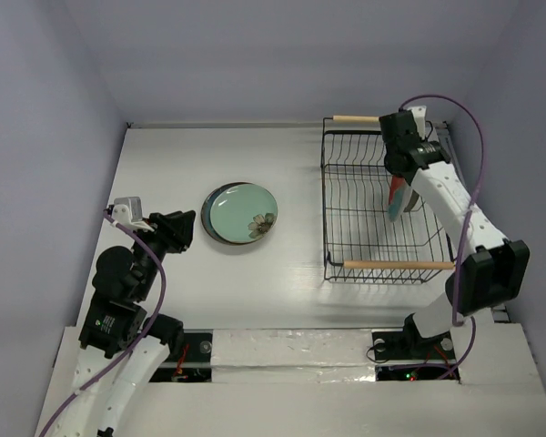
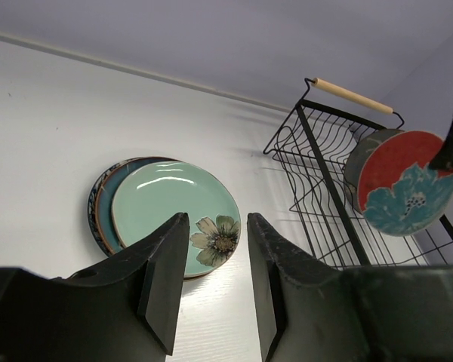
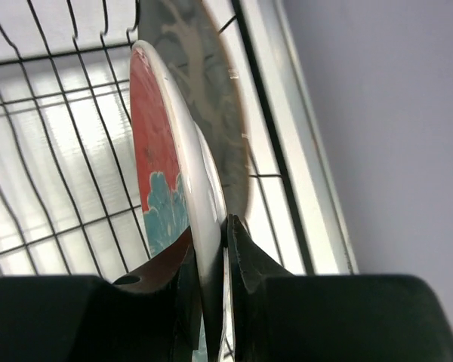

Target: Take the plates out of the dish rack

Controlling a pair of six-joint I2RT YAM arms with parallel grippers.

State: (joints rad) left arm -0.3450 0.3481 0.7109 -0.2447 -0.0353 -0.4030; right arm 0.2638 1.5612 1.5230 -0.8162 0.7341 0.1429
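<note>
Pinched between the black fingers of the right gripper is the rim of the red plate, held on edge with its blue flower facing 9 o'clock in the right wrist view. The jaws are narrow, closed on the glazed lip and nothing else. Just behind it, toward 1 o'clock, stands the dark grey plate, so close that I cannot tell whether the two touch. Both are in the right half of the dish rack, at 3 o'clock on the table.

The grip looks like the weak point. A small bite on a glossy rim could let the plate pivot or slide out. Its lower edge may also snag a wire on the way up, tugging the light rack along. A sideways swing could tip the grey plate.

The left gripper hangs at 9 o'clock with its jaws a little apart and empty. It faces the stack, where the mint green plate lies on top of the teal plate. Setting the red plate down off-centre could shift that stack.

The table is plain, smooth white and offers little friction to a sliding rack. Pale lilac walls close it in at 9, 12 and 3 o'clock, leaving little room beyond the rack at 3 o'clock.
</note>
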